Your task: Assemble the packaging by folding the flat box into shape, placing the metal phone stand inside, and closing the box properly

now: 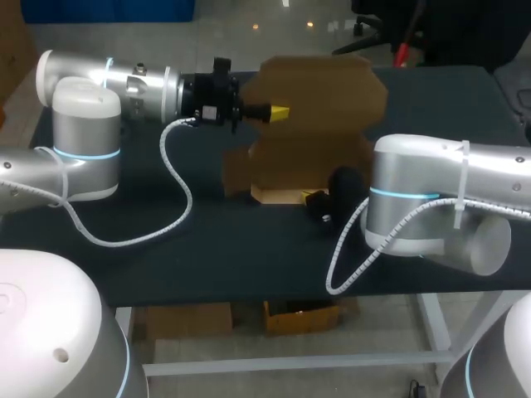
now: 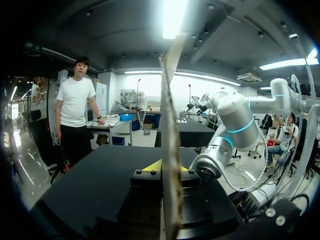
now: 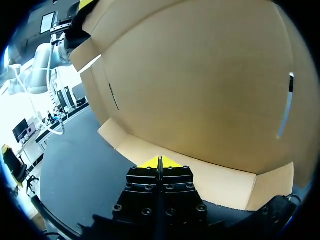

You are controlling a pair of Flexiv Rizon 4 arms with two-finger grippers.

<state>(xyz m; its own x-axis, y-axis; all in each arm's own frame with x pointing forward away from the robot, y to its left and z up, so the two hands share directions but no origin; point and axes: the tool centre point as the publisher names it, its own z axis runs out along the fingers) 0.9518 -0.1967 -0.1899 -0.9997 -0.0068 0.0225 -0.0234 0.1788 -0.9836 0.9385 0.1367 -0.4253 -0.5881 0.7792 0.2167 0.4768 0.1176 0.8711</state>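
The cardboard box sits half-folded at the centre of the head view on the black table, its lid panel upright (seen edge-on from the left wrist). The left gripper, reaching in from the upper left, is clamped on that panel's edge. The right gripper, at the box's open front, has its fingers pressed together.

The middle of the counter is being taken up by the open cardboard box. Its lid is being held upright as a wall by the left gripper, jaws clamped on its edge. The box's near side is being crowded by the right gripper and the right arm. Passage is being left along the counter's near strip.
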